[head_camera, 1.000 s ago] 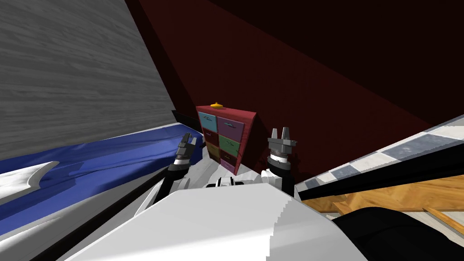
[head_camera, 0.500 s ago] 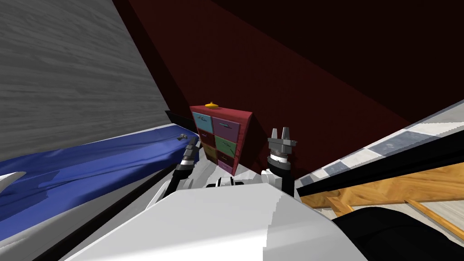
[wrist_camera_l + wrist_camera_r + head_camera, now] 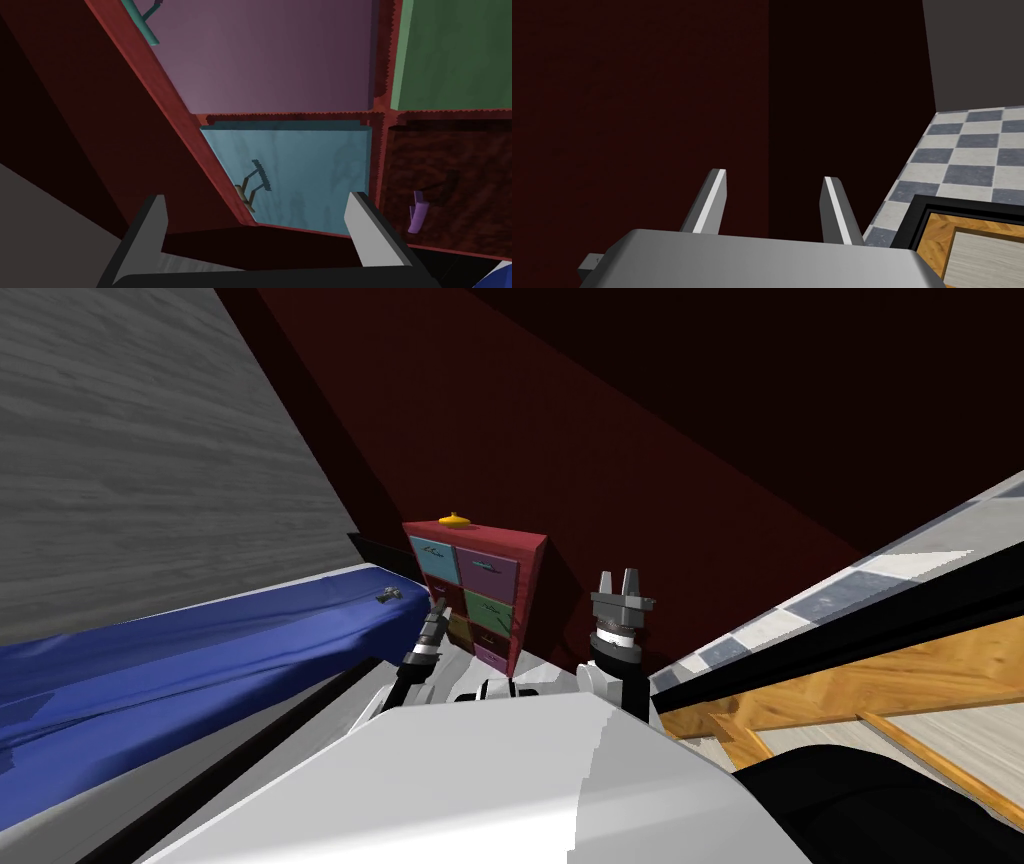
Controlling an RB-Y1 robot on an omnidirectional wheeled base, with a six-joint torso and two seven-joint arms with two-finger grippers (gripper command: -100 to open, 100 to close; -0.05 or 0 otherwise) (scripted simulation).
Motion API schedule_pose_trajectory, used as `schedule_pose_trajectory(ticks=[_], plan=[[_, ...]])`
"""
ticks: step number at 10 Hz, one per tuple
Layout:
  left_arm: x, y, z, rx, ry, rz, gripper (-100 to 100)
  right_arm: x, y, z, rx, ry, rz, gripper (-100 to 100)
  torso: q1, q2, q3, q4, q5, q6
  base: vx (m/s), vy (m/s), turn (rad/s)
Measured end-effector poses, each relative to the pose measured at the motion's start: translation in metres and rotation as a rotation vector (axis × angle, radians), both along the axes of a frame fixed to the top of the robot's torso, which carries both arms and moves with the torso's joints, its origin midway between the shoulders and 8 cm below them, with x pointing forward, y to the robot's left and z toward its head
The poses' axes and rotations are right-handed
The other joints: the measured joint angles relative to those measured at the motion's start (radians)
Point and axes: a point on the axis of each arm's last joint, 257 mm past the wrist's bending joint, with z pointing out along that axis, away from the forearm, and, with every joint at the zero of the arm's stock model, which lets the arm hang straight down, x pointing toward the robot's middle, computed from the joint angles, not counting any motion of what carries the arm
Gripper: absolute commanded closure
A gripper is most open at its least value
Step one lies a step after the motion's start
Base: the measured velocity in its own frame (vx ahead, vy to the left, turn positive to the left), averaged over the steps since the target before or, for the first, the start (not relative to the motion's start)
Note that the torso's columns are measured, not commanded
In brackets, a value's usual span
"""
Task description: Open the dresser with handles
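Red dresser (image 3: 150,125), its blue drawer (image 3: 310,165) ahead between spread left jaws.

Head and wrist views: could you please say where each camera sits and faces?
Head view: on the head, looking steeply down and forward at the dresser; the left gripper and right gripper show.
Left wrist view: on the left hand, facing the dresser's blue drawer between its open fingers.
Right wrist view: on the right hand, facing a dark red wall; open fingers.
Head and left wrist views share the dresser.
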Motion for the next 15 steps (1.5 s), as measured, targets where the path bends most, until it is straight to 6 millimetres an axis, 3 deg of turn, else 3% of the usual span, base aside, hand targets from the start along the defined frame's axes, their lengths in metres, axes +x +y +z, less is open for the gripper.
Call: schedule_pose_trajectory(ticks=[13,15], plan=[[0.014,-0.044,-0.126,0.073,0.236,-0.085,-100,0.000,0.000,0.000,0.000,0.000,0.000,0,-0.001,0.000,0.000,0.000,0.000,0.000,0.028,-0.039,-0.072],[0.016,-0.044,-0.123,0.074,0.237,-0.085,-100,0.000,0.000,0.000,0.000,0.000,0.000,0,0.000,-0.001,0.000,0.000,0.000,0.000,0.069,-0.015,-0.020]])
